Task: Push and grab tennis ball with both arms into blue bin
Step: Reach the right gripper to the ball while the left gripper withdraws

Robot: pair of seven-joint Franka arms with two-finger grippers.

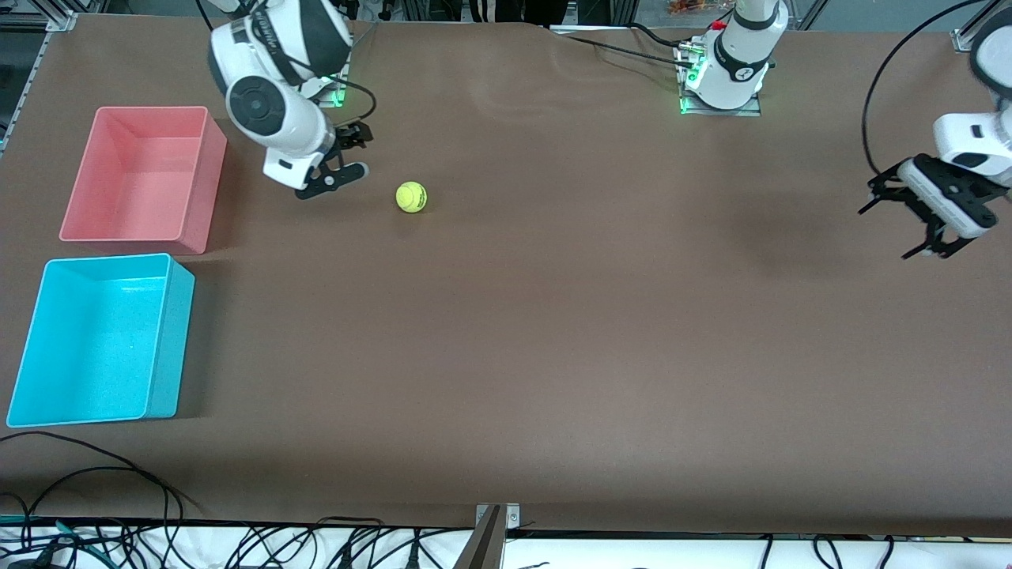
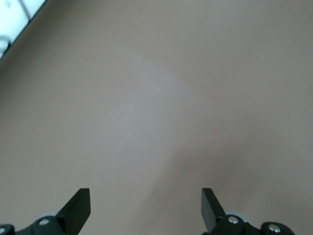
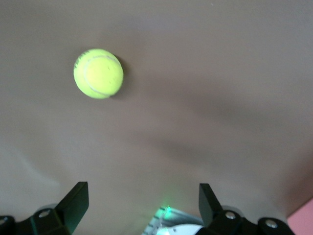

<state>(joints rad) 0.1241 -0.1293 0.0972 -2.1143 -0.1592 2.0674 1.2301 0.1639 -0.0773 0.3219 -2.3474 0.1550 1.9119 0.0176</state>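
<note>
Nearest us sat the blue bin point(image 1: 103, 340), the pink bin point(image 1: 142, 178) above it. Farther off the ball point(image 1: 411, 197) lay bare on the bench point(image 1: 553, 332), beside our right gripper point(image 1: 341, 158), fingers wide; our left gripper point(image 1: 901, 229) hung apart, fingers wide.

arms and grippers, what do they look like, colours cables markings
Both arms are glossy white rounded segments with black bands and round dark joint caps. The right gripper and the left gripper are black, with thin angular fingers tapering to wedge tips. Black cables loop along each arm. Green lights glow at both bases, and the left arm's base carries a small dark logo.
</note>
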